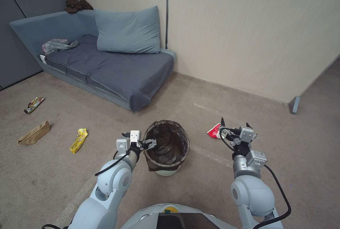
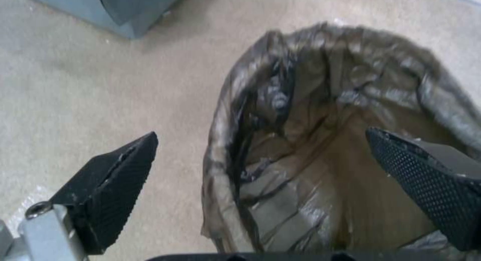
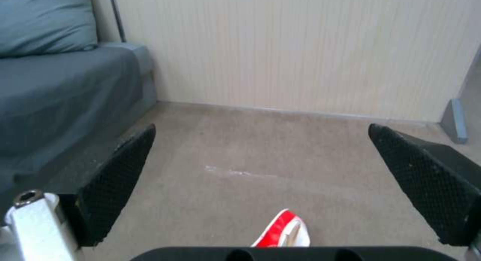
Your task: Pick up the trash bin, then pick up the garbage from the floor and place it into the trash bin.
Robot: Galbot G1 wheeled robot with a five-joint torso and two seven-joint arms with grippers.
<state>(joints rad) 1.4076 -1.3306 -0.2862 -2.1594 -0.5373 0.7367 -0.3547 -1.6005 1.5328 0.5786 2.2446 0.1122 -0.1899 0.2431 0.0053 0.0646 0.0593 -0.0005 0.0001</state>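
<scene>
bare carpet (image 1: 198, 94) — sofa (image 1: 117, 69) far-left, bin (image 1: 166, 144) centre

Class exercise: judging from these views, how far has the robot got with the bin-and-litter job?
Nothing looks finished. In hand: the left gripper, jaws open, straddles the trash bin rim, one finger inside the liner, not yet closed. The right gripper hovers open above a red-and-white wrapper. Left: yellow wrapper, tan paper bag, another wrapper.
</scene>
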